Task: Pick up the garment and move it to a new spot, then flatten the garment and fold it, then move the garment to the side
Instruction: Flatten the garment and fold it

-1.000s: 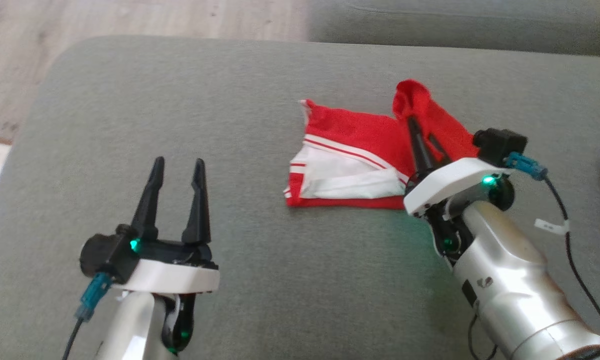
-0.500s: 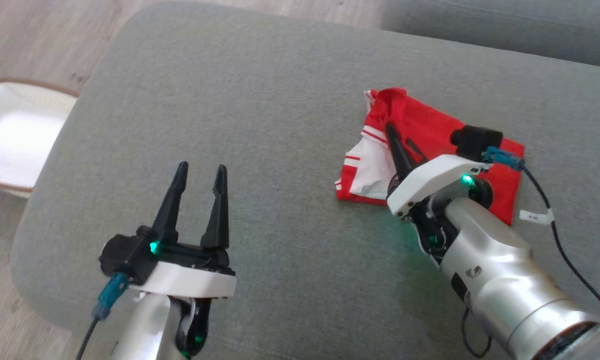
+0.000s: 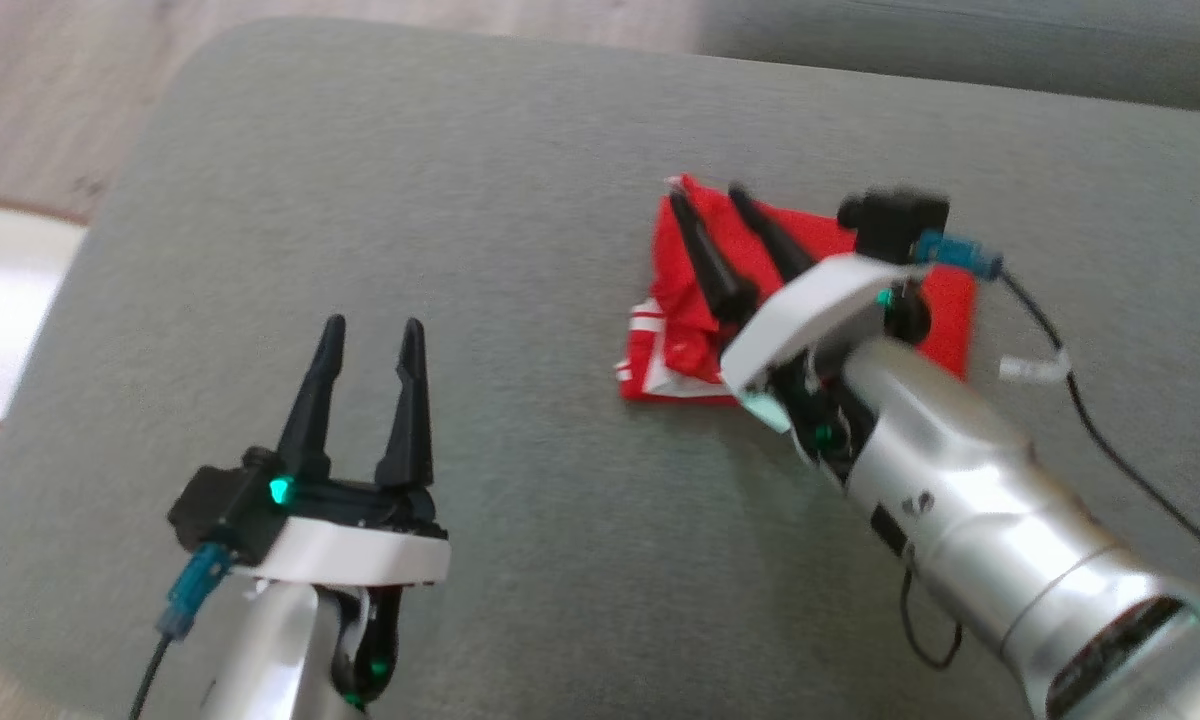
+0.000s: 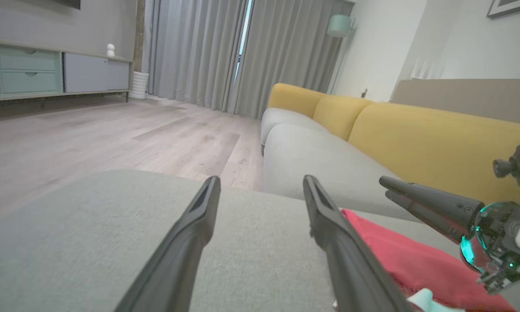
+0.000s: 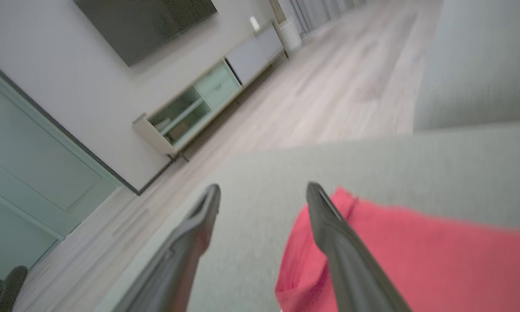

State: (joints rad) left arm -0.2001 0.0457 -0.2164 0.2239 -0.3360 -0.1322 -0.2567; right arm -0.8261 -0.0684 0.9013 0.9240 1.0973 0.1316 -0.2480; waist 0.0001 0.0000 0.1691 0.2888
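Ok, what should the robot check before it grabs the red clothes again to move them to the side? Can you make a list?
1. Right claw open: ok, jaws apart over the garment.
2. Nothing caught in it: ok, the right wrist view shows cushion and the garment's edge between the jaws.
3. Left claw open and away from the garment: ok.
4. Garment lying on the grey cushion: ok.
5. Fold tidy: not ok, the left edge looks bunched.
6. Right claw touching the cloth or not: cannot tell.
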